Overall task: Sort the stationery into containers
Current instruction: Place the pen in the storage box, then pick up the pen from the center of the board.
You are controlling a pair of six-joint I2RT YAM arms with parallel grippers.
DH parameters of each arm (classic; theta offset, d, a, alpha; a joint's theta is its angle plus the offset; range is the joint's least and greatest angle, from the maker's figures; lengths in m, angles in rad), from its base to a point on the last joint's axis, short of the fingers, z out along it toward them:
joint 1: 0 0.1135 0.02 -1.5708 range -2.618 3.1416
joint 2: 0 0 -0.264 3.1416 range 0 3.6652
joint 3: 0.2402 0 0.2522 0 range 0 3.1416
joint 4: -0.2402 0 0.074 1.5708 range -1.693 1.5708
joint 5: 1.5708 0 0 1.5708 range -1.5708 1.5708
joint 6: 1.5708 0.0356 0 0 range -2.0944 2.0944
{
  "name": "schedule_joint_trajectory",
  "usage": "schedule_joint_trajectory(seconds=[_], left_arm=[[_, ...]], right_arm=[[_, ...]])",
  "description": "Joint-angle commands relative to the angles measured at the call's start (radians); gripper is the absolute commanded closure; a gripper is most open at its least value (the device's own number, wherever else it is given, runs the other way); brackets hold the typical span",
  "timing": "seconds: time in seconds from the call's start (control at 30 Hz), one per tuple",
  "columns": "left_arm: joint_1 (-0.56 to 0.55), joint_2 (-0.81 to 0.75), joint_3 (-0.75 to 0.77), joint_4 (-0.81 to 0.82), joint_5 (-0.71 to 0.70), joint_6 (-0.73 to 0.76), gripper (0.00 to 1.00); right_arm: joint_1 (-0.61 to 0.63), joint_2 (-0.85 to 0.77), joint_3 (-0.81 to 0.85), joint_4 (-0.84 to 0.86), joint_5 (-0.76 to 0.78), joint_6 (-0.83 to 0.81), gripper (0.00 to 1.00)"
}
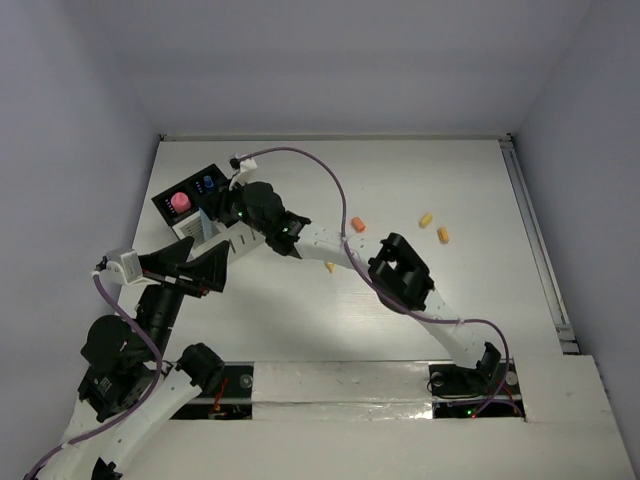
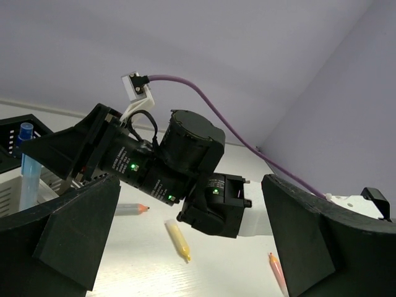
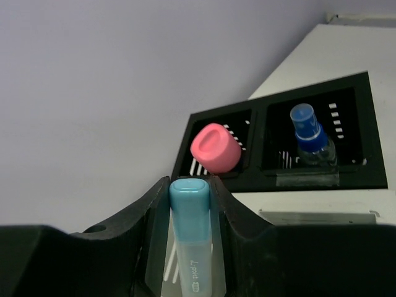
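**Over the organizer's near edge: a light blue marker about to go in**

At the far left of the worktop point(image 1: 450, 310) stands the organizer point(image 1: 163, 204). Its two black compartments each hold one piece: a pink-capped piece point(image 3: 215, 148) and a blue-capped bottle point(image 3: 310, 137). I cannot tell what the white compartments hold.

The right end effector point(image 3: 190, 193) is opening around a light blue marker point(image 3: 192, 247), upright just at the organizer's near white side. The left end effector point(image 2: 189, 204) is spread wide, grasping nothing, just near of the organizer.

The job looks less than half done. Lying loose to the right are an orange piece point(image 1: 358, 224), two yellow-orange pieces point(image 1: 426, 219) and a yellow stick point(image 2: 177, 240). A grey pencil-like stick point(image 2: 130, 209) and a pink one point(image 2: 276, 269) lie close by.
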Motion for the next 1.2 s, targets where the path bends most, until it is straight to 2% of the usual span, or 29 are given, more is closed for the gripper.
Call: schedule_joint_trajectory(seconds=[0.0,0.03,0.07,0.17,0.2,0.3,0.37,0.47,0.5,0.57,0.63,0.67,0.8,0.97,1.07,1.17], left_arm=[[0.001,0.000,-0.005,0.028,-0.008,0.015,0.01],[0.001,0.003,-0.005,0.028,-0.006,0.015,0.01],[0.001,0.004,-0.005,0.029,-0.006,0.015,0.01],[0.001,0.014,-0.005,0.031,-0.002,0.013,0.01],[0.001,0.017,-0.007,0.031,-0.002,0.010,0.01],[0.001,0.026,-0.007,0.032,0.004,0.009,0.01],[0.001,0.036,-0.008,0.035,0.011,0.006,0.01],[0.001,0.060,-0.011,0.043,0.035,-0.003,0.01],[0.001,0.069,-0.013,0.046,0.046,-0.006,0.01],[0.001,0.107,-0.016,0.063,0.098,-0.014,0.02],[0.001,0.145,-0.016,0.077,0.144,-0.017,0.05],[0.001,0.194,-0.011,0.087,0.190,-0.026,0.05],[0.001,0.291,-0.034,0.162,0.302,-0.063,0.10],[0.001,0.388,-0.111,0.329,0.405,-0.125,0.21],[0.001,0.443,-0.148,0.393,0.442,-0.158,0.28],[0.001,0.500,-0.177,0.448,0.474,-0.183,0.33]], right_arm=[[0.006,-0.014,0.032,0.040,-0.008,-0.030,0.63],[0.006,-0.024,0.026,0.043,-0.014,-0.034,0.59],[0.006,-0.045,0.016,0.044,-0.013,-0.040,0.50],[0.006,-0.088,-0.005,0.041,-0.018,-0.064,0.40],[0.006,-0.128,-0.042,0.046,-0.016,-0.069,0.33],[0.006,-0.223,-0.117,0.063,-0.011,-0.093,0.27],[0.006,-0.277,-0.207,0.061,-0.004,-0.119,0.27],[-0.006,-0.411,-0.403,0.058,0.010,-0.144,0.36],[-0.025,-0.447,-0.462,0.051,0.013,-0.142,0.47],[-0.066,-0.546,-0.633,0.029,0.021,-0.132,0.58],[-0.103,-0.608,-0.741,-0.027,0.027,-0.106,0.75],[-0.145,-0.660,-0.828,-0.094,0.013,-0.095,0.79],[-0.227,-0.779,-0.979,-0.309,0.010,-0.086,0.83],[-0.236,-0.921,-1.175,-0.364,0.009,-0.038,0.82],[-0.236,-0.968,-1.269,-0.391,0.062,0.000,0.78],[-0.262,-1.022,-1.335,-0.462,0.139,0.038,0.66]])
